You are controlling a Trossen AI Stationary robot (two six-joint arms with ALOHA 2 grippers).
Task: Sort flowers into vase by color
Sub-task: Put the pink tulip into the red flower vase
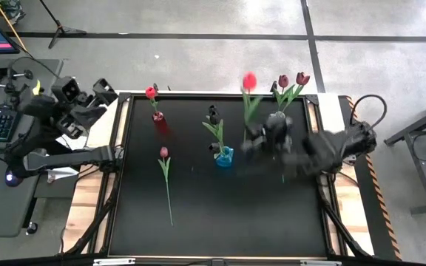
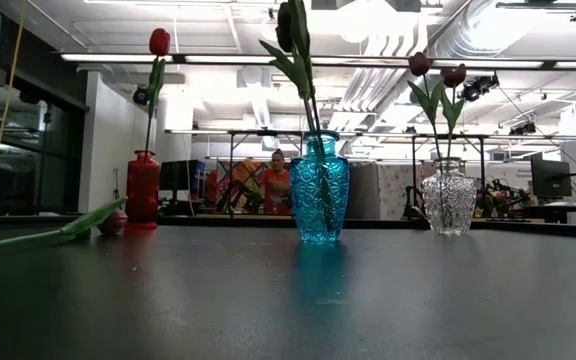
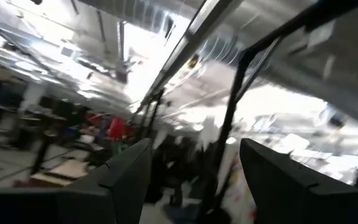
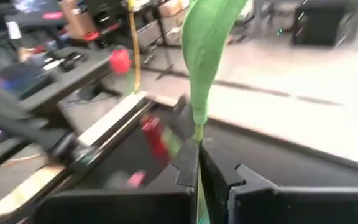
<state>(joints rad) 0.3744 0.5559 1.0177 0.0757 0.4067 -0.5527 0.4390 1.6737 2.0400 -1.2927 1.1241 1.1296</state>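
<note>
My right gripper (image 1: 256,140) hangs blurred above the table's far right, shut on a red tulip (image 1: 249,80). A clear vase (image 1: 278,118) beside it holds two maroon tulips (image 2: 436,72). The blue vase (image 1: 224,157) holds a dark tulip (image 1: 213,114), and the red vase (image 1: 157,116) holds a red tulip (image 1: 151,92). One maroon tulip (image 1: 164,152) lies flat on the table, stem toward the near edge. My left gripper (image 3: 194,174) is open and raised beyond the table's far left corner (image 1: 102,100), pointing up at the ceiling. My right gripper pinches the tulip's green stem (image 4: 197,135) between its two fingertips, just below the base of a long leaf (image 4: 207,50). The tulip is lifted clear of the table, and its leaf and red head stand out beyond the fingers toward the far edge.
The three vases stand in a row across the far half of the black table (image 1: 220,222); its near half holds only the lying tulip's stem. A keyboard and a monitor sit off the table to the left. A person shows far behind the blue vase (image 2: 319,200).
</note>
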